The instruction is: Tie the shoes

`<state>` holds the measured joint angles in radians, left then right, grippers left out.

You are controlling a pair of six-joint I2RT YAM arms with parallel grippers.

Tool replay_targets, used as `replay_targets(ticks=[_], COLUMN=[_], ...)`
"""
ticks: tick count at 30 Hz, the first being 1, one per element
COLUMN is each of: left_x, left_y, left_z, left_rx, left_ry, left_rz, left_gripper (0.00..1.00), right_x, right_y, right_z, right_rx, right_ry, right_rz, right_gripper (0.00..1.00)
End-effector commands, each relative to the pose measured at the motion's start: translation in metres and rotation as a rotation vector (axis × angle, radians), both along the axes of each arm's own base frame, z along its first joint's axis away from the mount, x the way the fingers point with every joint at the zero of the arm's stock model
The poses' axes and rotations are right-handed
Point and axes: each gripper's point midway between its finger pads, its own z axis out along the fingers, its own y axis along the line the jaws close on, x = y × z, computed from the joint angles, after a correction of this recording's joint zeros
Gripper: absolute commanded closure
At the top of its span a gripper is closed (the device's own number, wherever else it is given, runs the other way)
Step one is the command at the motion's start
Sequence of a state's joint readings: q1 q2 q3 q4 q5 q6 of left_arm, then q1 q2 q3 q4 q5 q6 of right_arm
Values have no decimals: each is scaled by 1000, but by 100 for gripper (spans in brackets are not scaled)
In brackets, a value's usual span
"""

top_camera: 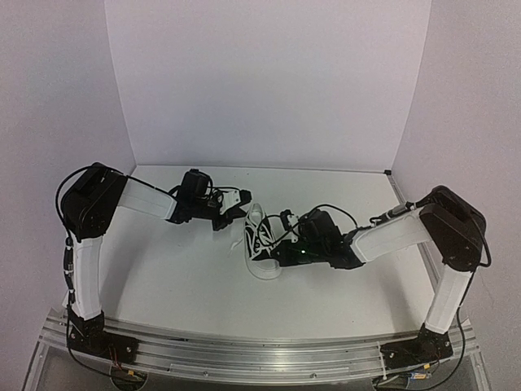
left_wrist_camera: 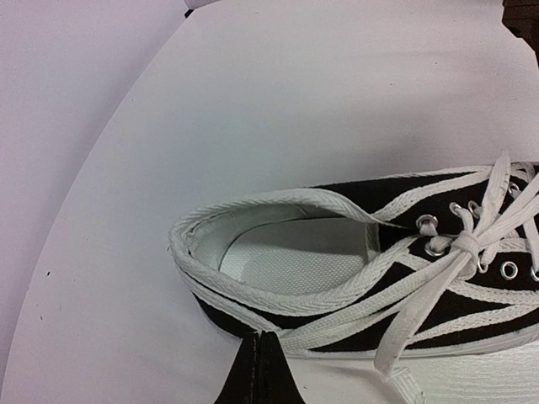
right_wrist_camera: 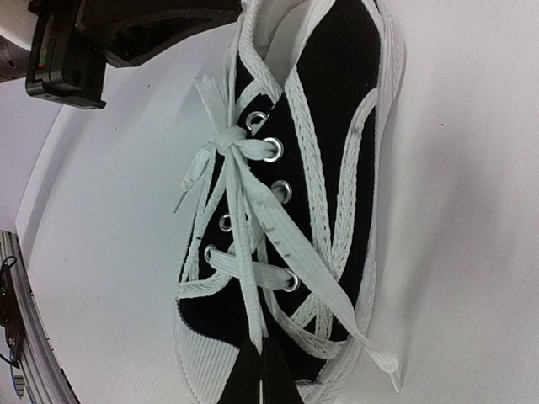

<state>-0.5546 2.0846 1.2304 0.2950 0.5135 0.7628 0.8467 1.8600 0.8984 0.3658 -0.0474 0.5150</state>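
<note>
Shoe (top_camera: 262,244), black canvas with ribbed white rubber toe cap, lies on its sole at centre frame on the smooth white table (top_camera: 179,273). Flat woven laces (right_wrist_camera: 244,244) cross in one knot. Left gripper (left_wrist_camera: 260,370) and right gripper (right_wrist_camera: 259,374): jaws pinched closed, each on one strand of the laces.

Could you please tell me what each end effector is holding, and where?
The left end effector and right end effector each appear shut on a long white lace of the black canvas sneaker, on its loose stretch beyond the knot.
</note>
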Motion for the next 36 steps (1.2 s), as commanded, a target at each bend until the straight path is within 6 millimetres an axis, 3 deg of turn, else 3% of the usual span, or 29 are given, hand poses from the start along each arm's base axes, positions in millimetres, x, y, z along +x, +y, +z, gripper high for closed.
replay_targets(ticks=[1, 14, 19, 23, 36], left_x=[25, 24, 18, 25, 23], left_y=[10, 13, 10, 9, 12], left_z=[21, 35, 51, 66, 52], left_rx=[-6, -20, -50, -68, -35], left_ry=[-86, -118, -129, -154, -148], left_rz=[40, 15, -3, 15, 8], left_gripper=[100, 100, 100, 100, 100], right_x=[-9, -22, -21, -23, -32], right_y=[-4, -14, -10, -9, -12], right_z=[10, -5, -7, -4, -21], right_rx=[6, -12, -8, -3, -28], right_ry=[31, 97, 109, 105, 146], right_rz=[9, -5, 5, 7, 11], right_gripper=[100, 100, 100, 100, 100])
